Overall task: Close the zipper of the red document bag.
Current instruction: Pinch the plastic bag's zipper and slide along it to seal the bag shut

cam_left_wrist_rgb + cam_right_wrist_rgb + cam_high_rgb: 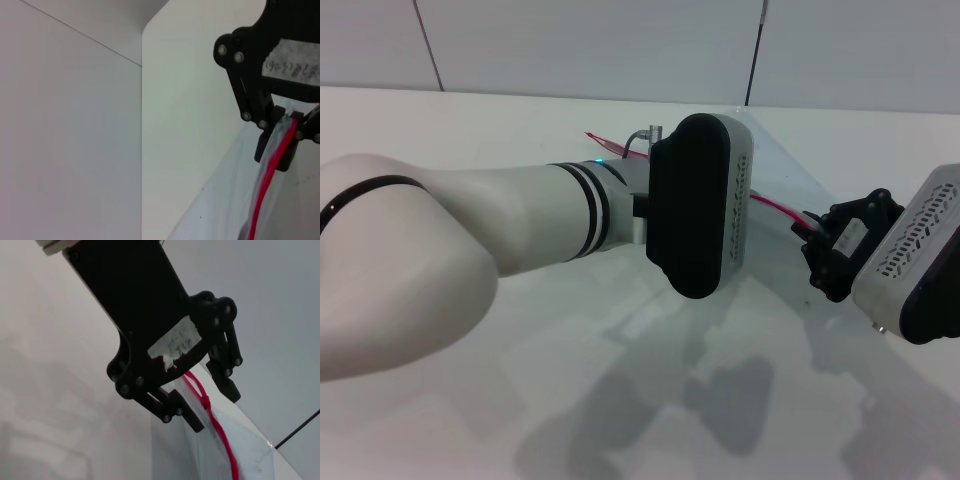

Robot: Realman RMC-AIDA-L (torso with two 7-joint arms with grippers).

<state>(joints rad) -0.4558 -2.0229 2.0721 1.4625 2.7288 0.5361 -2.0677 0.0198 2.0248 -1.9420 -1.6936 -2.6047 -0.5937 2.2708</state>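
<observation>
A flat, translucent pale bag (pixel 790 170) is held up over a white table (pixel 470 130), its thin red zipper (pixel 772 205) along one long edge. The right gripper (pixel 817 250), black with a handwritten label too faint to read, pinches the zipper's end. The left gripper (pixel 695 205) blocks the middle; its jaws cannot be told.

The red document bag (pixel 240 440) is thin, see-through, smooth plastic with a bright red zipper (pixel 220 432) along its edge, the right gripper (pixel 210 400) is black matt plastic with small shiny screws, and the table (pixel 520 130) is smooth white.
</observation>
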